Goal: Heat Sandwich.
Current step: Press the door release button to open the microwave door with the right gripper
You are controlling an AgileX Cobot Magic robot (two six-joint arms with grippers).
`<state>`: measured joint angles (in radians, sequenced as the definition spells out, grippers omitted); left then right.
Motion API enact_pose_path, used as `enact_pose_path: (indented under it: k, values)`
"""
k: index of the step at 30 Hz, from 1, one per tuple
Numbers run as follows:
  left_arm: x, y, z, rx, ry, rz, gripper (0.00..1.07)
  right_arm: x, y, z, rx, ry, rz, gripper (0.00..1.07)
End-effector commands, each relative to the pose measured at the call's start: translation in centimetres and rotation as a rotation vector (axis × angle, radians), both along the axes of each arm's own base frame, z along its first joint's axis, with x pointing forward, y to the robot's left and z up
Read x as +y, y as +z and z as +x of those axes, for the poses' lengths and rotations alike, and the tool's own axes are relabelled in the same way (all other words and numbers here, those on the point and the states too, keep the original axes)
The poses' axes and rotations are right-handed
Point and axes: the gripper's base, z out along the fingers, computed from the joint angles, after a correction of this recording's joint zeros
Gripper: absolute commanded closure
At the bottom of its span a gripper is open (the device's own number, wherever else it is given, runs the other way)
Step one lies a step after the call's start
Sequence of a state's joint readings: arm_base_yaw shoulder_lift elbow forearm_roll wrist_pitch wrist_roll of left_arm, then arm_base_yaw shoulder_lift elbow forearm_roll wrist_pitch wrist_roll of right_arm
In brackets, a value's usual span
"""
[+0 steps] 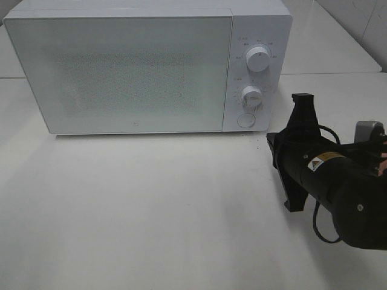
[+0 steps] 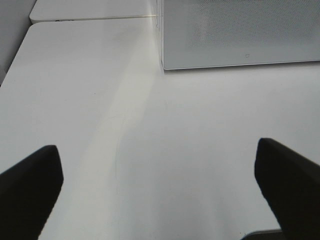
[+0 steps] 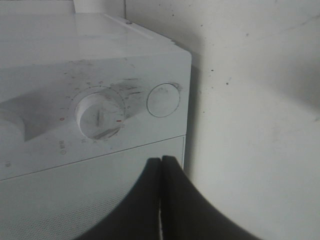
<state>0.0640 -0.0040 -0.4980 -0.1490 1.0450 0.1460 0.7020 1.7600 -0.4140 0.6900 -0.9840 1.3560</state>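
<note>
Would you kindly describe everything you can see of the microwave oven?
The microwave is a white box, seemingly plastic, standing upright on the white table. Its door, a pale panel with a dotted window, is closed. A control strip at the right carries an upper dial, a lower dial and a round button below them. Only the table appears to touch it; the right gripper, jaws shut, points at the strip, apart.
</note>
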Motion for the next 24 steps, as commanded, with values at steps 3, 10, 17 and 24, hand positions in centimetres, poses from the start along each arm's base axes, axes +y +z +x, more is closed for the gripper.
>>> enact_pose_path:
  k: [3,10,17,24]
  values:
    - [0.0,0.1,-0.3,-0.039,-0.003,-0.002,0.05,0.7,-0.4,1.8,0.008,0.035,-0.002,1.07]
    - [0.0,0.1,-0.3,-0.039,-0.003,-0.002,0.05,0.9,-1.3,3.6,0.029,0.033,-0.013,1.07]
    - [0.0,0.1,-0.3,-0.039,-0.003,-0.002,0.05,1.0,-2.0,5.6,0.050,0.042,-0.005,1.07]
    - [0.0,0.1,-0.3,-0.039,-0.003,-0.002,0.05,1.3,-2.3,7.7,0.058,0.052,-0.003,1.07]
